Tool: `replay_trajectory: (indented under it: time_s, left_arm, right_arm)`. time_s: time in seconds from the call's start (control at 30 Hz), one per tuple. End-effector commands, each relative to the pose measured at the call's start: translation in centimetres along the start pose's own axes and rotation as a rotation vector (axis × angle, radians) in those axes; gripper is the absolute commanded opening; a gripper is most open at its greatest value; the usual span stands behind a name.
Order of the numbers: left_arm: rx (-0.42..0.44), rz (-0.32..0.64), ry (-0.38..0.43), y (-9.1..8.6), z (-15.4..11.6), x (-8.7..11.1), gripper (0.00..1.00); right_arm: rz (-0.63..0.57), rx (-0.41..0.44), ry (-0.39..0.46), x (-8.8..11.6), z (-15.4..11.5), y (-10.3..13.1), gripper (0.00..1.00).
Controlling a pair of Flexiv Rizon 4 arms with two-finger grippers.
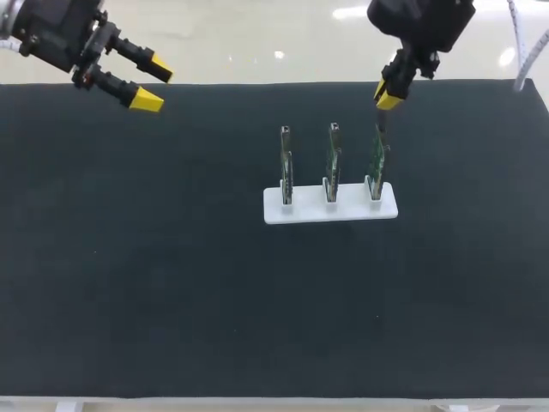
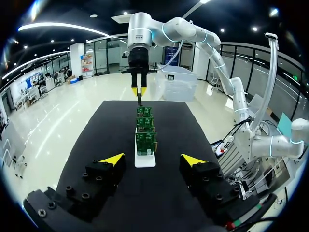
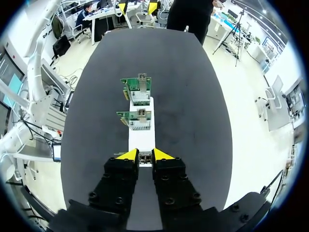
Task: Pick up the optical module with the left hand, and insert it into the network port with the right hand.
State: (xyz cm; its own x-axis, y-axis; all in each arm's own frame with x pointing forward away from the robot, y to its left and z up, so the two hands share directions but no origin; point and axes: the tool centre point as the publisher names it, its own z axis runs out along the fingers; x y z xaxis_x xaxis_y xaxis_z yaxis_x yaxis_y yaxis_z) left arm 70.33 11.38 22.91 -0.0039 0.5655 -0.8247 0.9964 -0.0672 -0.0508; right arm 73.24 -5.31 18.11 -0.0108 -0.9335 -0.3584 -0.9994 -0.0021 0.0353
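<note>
Your right fingers (image 3: 145, 154) are pinched on the module (image 2: 140, 100), hanging just above the board (image 1: 376, 161) under them, left fingers (image 1: 154, 85) gaping, empty, well apart, so line up over its port and lower straight.

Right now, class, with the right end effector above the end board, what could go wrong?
1. The right end effector grips the thin optical module just above the rightmost circuit board; slight misalignment could jam it against the board's edge.
2. That board only stands in a white holder; pushing might tip it or shift the holder.
</note>
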Motion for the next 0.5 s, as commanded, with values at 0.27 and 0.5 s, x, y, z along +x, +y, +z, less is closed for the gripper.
replay_trajectory:
  time_s: [0.27, 0.5]
  left_arm:
    - [0.001, -0.001, 0.003, 0.06, 0.01, -0.04, 1.00]
    - [0.001, -0.001, 0.003, 0.06, 0.01, -0.04, 1.00]
  right_arm:
    - [0.004, 0.000, -0.009, -0.21, 0.11, -0.16, 0.00]
    - [0.008, -0.002, 0.002, -0.40, -0.32, 0.02, 0.00]
